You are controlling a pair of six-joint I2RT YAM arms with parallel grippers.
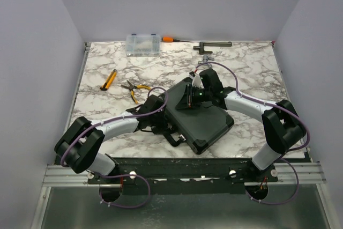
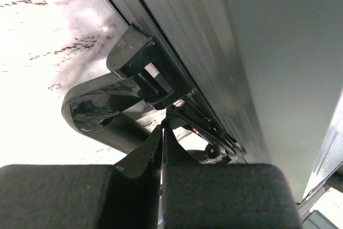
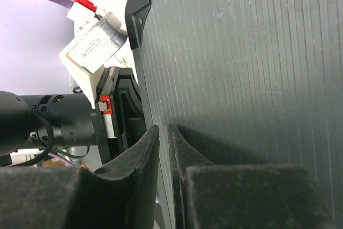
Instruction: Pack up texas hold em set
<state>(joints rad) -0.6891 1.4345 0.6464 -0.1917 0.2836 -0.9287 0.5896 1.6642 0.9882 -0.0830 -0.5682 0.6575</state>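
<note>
The black hard case [image 1: 206,122] of the texas hold em set lies closed and skewed in the middle of the marble table. Its ribbed lid fills the right wrist view [image 3: 241,79]. My left gripper [image 1: 163,119] is shut with nothing in it. Its tips [image 2: 162,130] sit at the metal latch [image 2: 206,130] beside the glossy black handle [image 2: 102,105] on the case's near-left side. My right gripper [image 1: 195,96] is over the lid by the case's near-left edge. Its fingers [image 3: 163,130] are closed to a narrow gap with nothing between them. Chips and cards are hidden.
A small clear organizer box [image 1: 143,44] stands at the back edge, with an orange-handled screwdriver [image 1: 169,39] and a dark tool [image 1: 213,44] beside it. Orange-handled pliers [image 1: 134,88] and a yellow tool [image 1: 109,79] lie left of the case. Walls close in three sides.
</note>
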